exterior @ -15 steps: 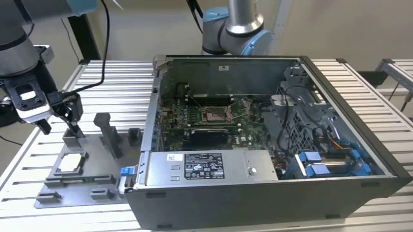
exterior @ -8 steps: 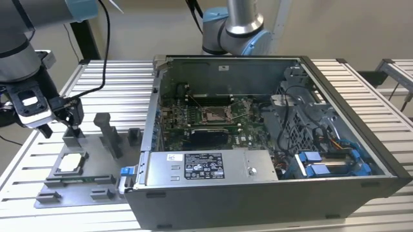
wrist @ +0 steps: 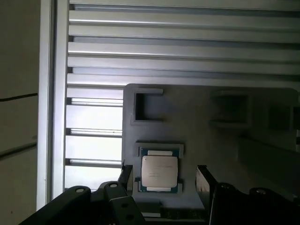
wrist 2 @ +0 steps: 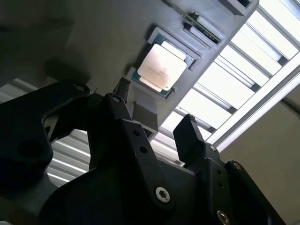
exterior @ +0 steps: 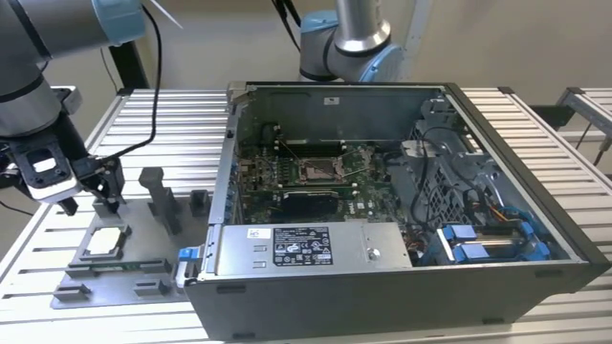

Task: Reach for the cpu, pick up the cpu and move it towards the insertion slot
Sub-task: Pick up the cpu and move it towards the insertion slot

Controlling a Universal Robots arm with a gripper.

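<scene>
The cpu (exterior: 103, 241), a pale square chip, lies flat in a recess of the grey tray (exterior: 143, 247) at the exterior view's left. My gripper (exterior: 91, 201) hangs above the tray, a little behind the chip and apart from it, open with nothing between its fingers. In both wrist views the cpu (wrist 2: 161, 69) (wrist: 159, 171) shows beyond the two dark fingertips (wrist 2: 187, 136) (wrist: 202, 180), which stand wider than the chip. The insertion slot (exterior: 317, 170) is the shiny square socket on the green board inside the computer case (exterior: 383, 287).
Upright grey blocks (exterior: 158, 193) rise from the tray just right of my gripper. The open case's wall (exterior: 228, 158) stands between tray and board. A second arm's base (exterior: 349, 43) sits behind the case. The slatted metal table (exterior: 172, 115) lies under everything.
</scene>
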